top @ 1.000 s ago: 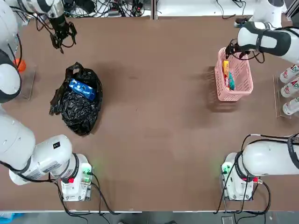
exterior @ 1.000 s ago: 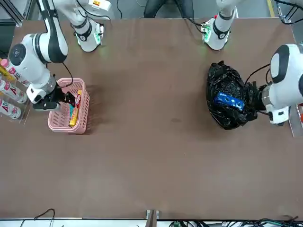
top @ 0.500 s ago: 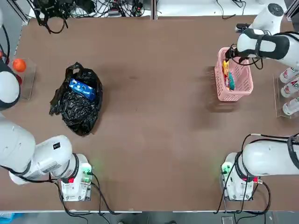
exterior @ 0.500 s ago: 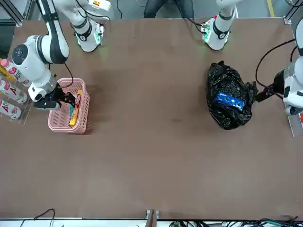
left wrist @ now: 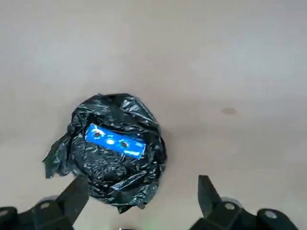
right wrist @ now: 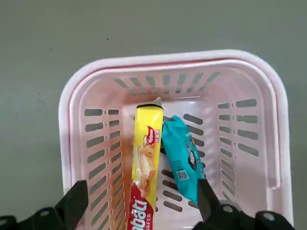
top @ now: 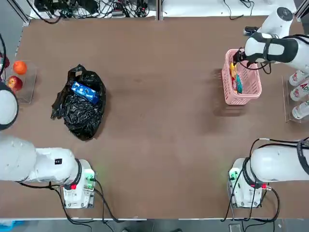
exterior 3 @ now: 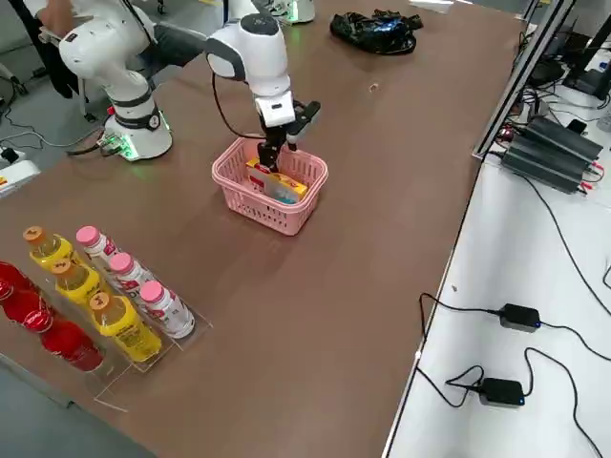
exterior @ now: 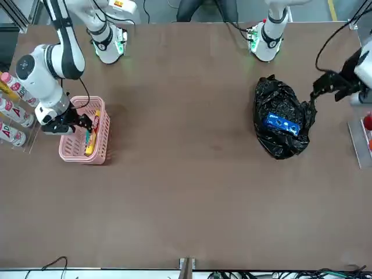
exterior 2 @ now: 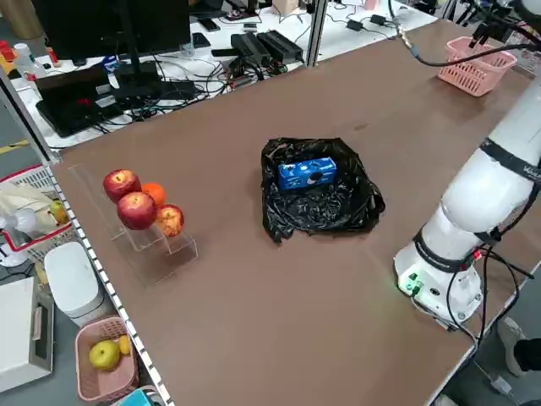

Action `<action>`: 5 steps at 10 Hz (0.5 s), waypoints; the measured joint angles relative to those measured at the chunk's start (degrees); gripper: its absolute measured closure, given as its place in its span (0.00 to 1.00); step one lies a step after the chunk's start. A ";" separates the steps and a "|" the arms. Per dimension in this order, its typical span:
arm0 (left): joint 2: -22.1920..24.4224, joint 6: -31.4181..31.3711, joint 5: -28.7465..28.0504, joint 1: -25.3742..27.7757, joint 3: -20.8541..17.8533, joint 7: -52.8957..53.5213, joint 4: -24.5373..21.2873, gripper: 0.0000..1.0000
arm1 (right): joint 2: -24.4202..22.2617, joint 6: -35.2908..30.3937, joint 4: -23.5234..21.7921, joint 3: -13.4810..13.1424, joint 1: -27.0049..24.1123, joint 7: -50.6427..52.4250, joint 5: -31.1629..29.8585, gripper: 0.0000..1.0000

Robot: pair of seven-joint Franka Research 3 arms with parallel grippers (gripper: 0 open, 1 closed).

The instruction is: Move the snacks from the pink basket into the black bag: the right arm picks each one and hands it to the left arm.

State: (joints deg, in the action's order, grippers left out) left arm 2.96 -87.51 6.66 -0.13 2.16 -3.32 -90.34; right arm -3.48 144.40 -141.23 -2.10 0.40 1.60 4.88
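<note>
The pink basket (top: pixel 226 83) (exterior: pixel 71 153) (exterior 3: pixel 256 204) (right wrist: pixel 169 57) stands at the far right of the table. In it lie a yellow snack (top: pixel 233 72) (right wrist: pixel 144 165) and a slim teal snack (top: pixel 238 84) (right wrist: pixel 185 160) side by side. My right gripper (top: pixel 236 57) (exterior: pixel 87 122) (exterior 3: pixel 273 147) (right wrist: pixel 141 187) hangs open just above the basket's far end, over the yellow packet, holding nothing. The black bag (top: pixel 79 117) (exterior: pixel 280 146) (exterior 2: pixel 323 208) (left wrist: pixel 120 170) lies at the left with a blue snack (top: pixel 85 92) (exterior: pixel 281 123) (exterior 2: pixel 306 172) (left wrist: pixel 115 141) on top. My left gripper (exterior: pixel 325 85) (left wrist: pixel 141 181) is open and empty, raised high beside the bag.
Bottles (top: pixel 299 92) (exterior 3: pixel 105 286) stand in a rack by the right table edge, close to the basket. Fruit (top: pixel 17 75) (exterior 2: pixel 139 203) sits on a clear stand at the left edge. Bare brown tabletop (top: pixel 164 96) stretches between bag and basket.
My left gripper has pulled away from the bag's far side, out of the overhead picture, and risen. The right gripper has stayed over the basket, open.
</note>
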 joint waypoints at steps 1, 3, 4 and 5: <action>0.06 0.00 0.00 0.05 -0.40 0.00 0.85 0.00 | 0.58 0.89 -0.27 0.00 -0.02 0.00 0.38 0.00; -0.99 0.00 -3.17 0.43 -0.97 0.46 2.09 0.00 | 2.08 2.03 -0.51 0.00 -0.52 0.01 0.57 0.00; -1.22 0.06 -5.06 0.41 -0.95 0.79 2.34 0.00 | 2.68 2.17 -0.51 0.00 -0.88 0.02 0.57 0.00; -1.23 1.01 -5.69 0.35 -0.81 0.82 2.57 0.00 | 3.17 2.36 -0.52 0.00 -1.00 0.02 0.57 0.01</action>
State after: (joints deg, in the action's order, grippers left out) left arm 1.73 -86.50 0.97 0.22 1.34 -2.50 -87.77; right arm -0.31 146.76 -141.75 -2.10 -0.60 1.62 5.45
